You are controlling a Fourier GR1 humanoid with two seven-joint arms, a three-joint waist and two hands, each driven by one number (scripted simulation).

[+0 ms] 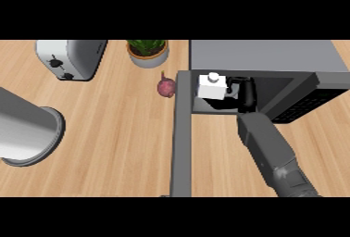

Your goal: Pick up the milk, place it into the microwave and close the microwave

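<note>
The microwave [266, 55] stands at the counter's back right, and its door [181, 139] is swung wide open, running toward the front edge. The white milk carton [212, 87] stands upright inside the cavity near its left wall. My right hand [246, 95] reaches into the cavity from the lower right and sits to the carton's right, its fingers not closed round it. The forearm hides part of the cavity floor. The control panel [308, 99] shows to the right of the hand. My left hand does not show.
A silver toaster [68, 58] stands at the back left, with a potted plant [147, 51] beside it. A purple vegetable [166, 87] lies just left of the microwave door's hinge. A large steel pot [24, 132] stands at the left edge.
</note>
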